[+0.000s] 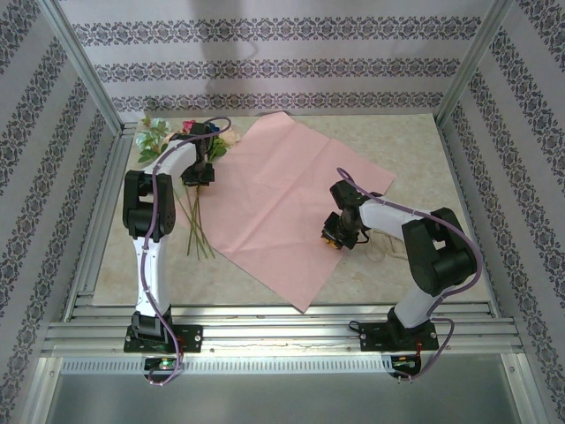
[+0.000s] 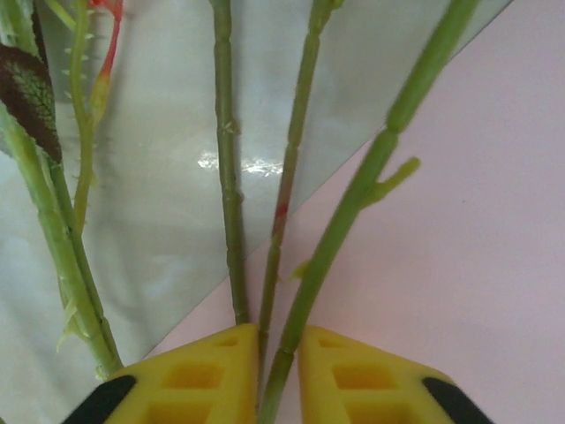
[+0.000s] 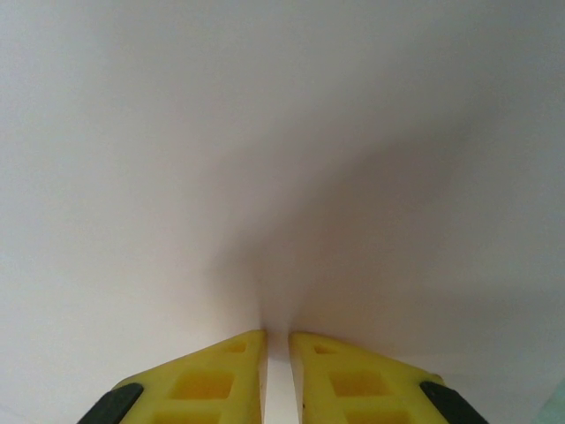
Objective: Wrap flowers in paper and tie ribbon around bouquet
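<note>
- Bunch of artificial flowers (image 1: 163,134), with pink, peach and blue blooms on long thin green stems, is lying at the far-left corner of the marbled table (image 1: 415,150). The blooms are pointing away and the stems are running back toward the arm bases.
- Left gripper (image 1: 196,175), the farther one, is closing on a stem mid-length, jaws almost together.
- Large thin pink paper (image 1: 282,194) is lying just right of the stems.
- Right gripper (image 1: 335,235) is low over the paper's right edge, jaws nearly closed.
- Judgement: the bunch needs to be carried rightward onto the paper.
</note>
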Controlling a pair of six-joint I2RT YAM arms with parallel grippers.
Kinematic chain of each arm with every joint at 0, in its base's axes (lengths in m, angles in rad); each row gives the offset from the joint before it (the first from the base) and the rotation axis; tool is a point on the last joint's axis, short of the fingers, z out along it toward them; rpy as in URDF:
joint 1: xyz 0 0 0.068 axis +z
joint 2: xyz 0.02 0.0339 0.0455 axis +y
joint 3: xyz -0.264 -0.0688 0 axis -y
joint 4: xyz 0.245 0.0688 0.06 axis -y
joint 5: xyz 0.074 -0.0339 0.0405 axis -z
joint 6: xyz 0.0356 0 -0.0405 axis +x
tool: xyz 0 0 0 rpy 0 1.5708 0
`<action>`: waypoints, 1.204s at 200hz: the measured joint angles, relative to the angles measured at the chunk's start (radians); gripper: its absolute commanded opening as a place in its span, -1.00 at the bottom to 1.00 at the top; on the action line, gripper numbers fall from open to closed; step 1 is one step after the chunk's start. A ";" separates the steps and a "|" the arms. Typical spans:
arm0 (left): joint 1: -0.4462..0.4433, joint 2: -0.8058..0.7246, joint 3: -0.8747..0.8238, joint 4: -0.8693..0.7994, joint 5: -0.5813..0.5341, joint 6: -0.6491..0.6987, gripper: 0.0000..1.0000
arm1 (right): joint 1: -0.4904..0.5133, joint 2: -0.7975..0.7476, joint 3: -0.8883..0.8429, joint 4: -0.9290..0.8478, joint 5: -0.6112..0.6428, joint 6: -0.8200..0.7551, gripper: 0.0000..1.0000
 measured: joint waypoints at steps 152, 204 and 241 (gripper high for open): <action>-0.016 -0.088 0.048 -0.051 -0.026 -0.006 -1.00 | 0.000 0.000 0.000 -0.001 0.000 0.000 -0.64; -0.017 -0.152 0.092 -0.079 0.111 -0.087 -1.00 | 0.000 0.000 0.000 -0.001 0.000 0.000 -0.66; -0.100 -0.169 0.090 0.067 0.354 -0.235 -1.00 | 0.000 -0.002 -0.007 0.005 -0.001 0.001 -0.67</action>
